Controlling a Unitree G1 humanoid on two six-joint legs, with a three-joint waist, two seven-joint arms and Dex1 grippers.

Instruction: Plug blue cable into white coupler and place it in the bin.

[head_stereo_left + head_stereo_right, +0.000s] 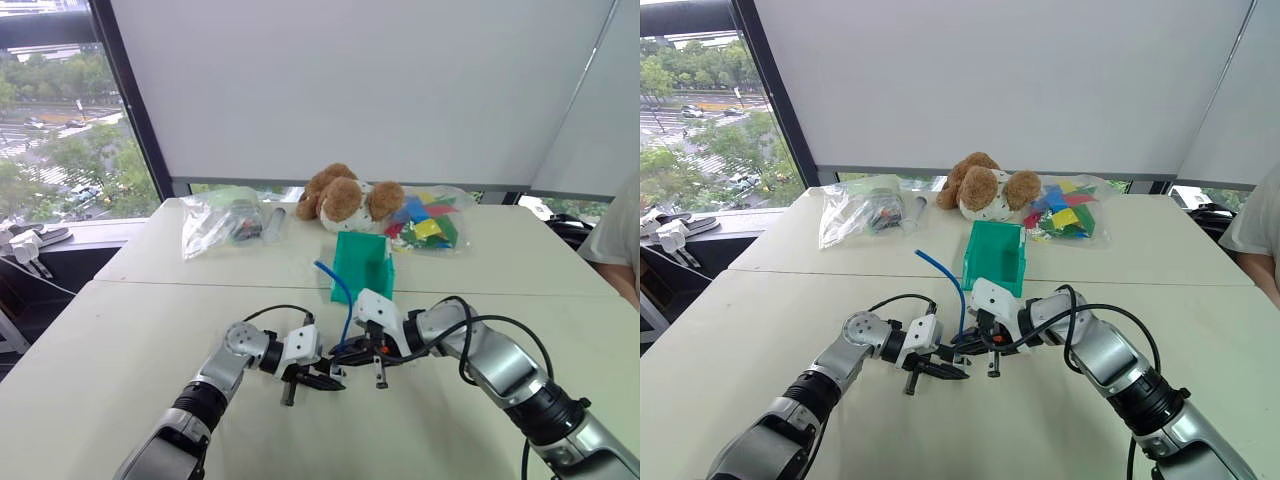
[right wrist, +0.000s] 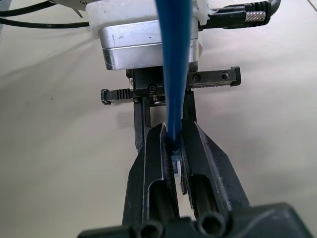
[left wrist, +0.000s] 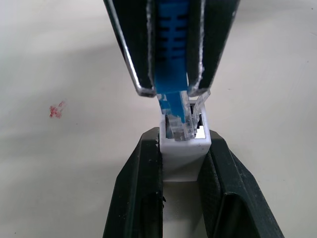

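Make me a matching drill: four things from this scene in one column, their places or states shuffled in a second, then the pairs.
1. white coupler
2. blue cable
3. bin
4. teddy bear

A. lying at the table's far edge
B. clamped in the left gripper
C. pinched in the right gripper
D. standing just beyond both grippers

Pairs: 1-B, 2-C, 3-D, 4-A

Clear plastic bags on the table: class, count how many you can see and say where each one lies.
2. One clear bag lies at the far side of the table, left of the teddy bear; the other bag, holding colourful pieces, lies to the bear's right. More could be hidden behind them.
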